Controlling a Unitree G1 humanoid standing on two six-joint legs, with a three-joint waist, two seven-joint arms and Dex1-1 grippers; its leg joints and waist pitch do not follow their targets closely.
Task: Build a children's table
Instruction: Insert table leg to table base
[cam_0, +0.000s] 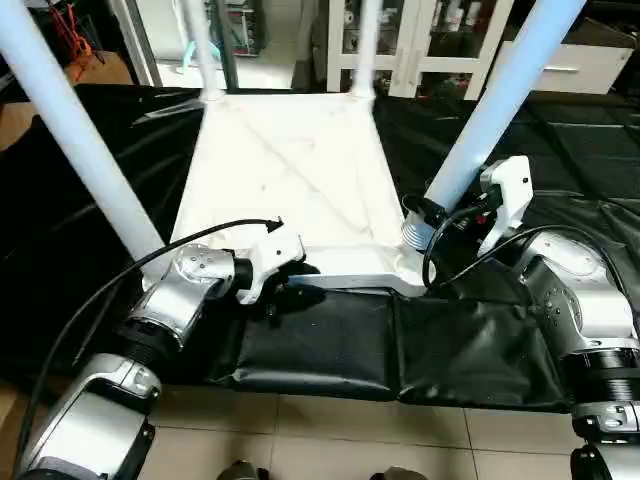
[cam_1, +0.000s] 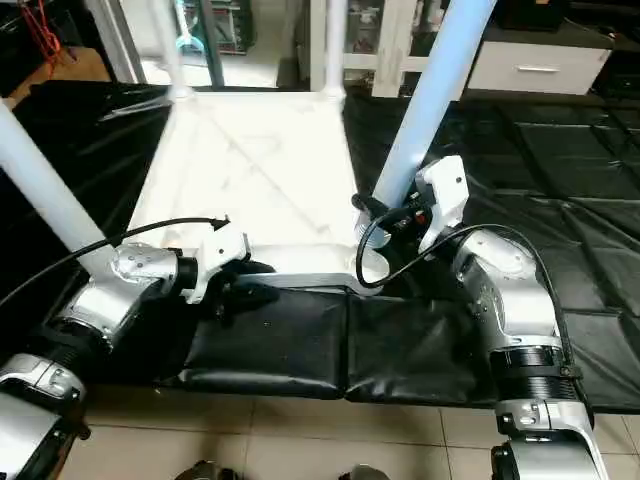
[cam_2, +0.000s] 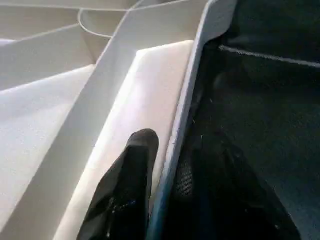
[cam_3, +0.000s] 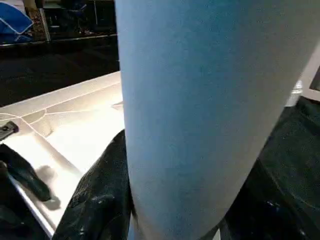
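Note:
The children's table lies upside down on a black mat, its white ribbed top facing up. All the legs stand in the corner sockets: a near left leg, a near right leg and two far ones. My left gripper straddles the top's near rim, with one finger inside the rim and the other outside, both close against it. My right gripper is shut on the base of the near right leg, just above its socket.
The black mat covers the work table around the table top, and pale tiles show at its near edge. A white glass-door cabinet and a white drawer unit stand behind the far legs.

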